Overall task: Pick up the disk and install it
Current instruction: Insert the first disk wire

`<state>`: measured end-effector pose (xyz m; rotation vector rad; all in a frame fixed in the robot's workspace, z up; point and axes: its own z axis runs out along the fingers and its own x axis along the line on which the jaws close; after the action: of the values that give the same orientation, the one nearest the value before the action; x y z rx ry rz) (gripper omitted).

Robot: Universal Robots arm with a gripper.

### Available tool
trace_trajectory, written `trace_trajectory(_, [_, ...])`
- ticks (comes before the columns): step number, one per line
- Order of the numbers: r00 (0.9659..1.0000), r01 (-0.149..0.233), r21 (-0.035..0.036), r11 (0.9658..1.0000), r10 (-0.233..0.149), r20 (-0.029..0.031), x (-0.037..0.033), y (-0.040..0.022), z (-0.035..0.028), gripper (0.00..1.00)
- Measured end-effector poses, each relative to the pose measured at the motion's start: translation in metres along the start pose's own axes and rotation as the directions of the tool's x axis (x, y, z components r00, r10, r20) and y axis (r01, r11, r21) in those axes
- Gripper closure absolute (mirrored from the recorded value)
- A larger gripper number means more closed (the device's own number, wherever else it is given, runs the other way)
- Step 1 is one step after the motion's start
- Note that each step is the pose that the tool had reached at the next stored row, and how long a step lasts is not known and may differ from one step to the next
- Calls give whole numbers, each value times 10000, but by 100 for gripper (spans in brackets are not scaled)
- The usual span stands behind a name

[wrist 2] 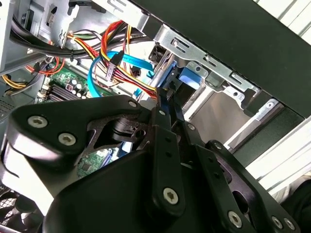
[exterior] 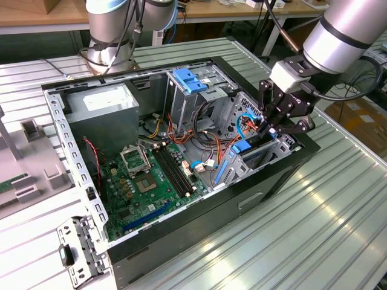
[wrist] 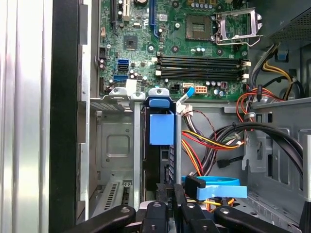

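The disk (exterior: 243, 147) stands on edge in the metal bay at the front corner of the open computer case (exterior: 284, 175), its blue carrier frame showing. In the first wrist view the disk (wrist: 161, 130) runs down into the bay slot, a blue tab at its far end and its dark body nearer. My gripper (exterior: 272, 132) hangs right over that bay. Its black fingers (wrist: 177, 199) are drawn close together, and the gripper (wrist: 170, 191) touches the disk's near edge. The second wrist view has the gripper (wrist 2: 163, 99) against the blue carrier (wrist 2: 188, 80).
Bundled red, yellow and black cables (exterior: 208, 145) and a blue flat cable (wrist: 214, 187) crowd the space beside the bay. The motherboard (exterior: 145, 181), the grey power-supply box (exterior: 103, 106) and a drive cage with a blue latch (exterior: 190, 81) lie inside the case. Another arm's base (exterior: 109, 36) stands behind.
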<state>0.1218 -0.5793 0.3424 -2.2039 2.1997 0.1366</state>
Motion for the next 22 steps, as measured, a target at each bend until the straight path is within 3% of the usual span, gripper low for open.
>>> trace_trajectory(10, [10000, -1, 0, 10000, 1, 2, 0, 0, 5, 82])
trace_trajectory(13, [10000, -1, 0, 10000, 1, 2, 0, 0, 5, 69])
trace_trajectory(17, [10000, 0, 0, 10000, 0, 1, 0, 0, 4, 69])
trace_trajectory(19, [10000, -1, 0, 10000, 1, 2, -2, 1, -21, 69])
trace_trajectory(22, [10000, 1, 0, 10000, -1, 57, -7, 4, -93, 69])
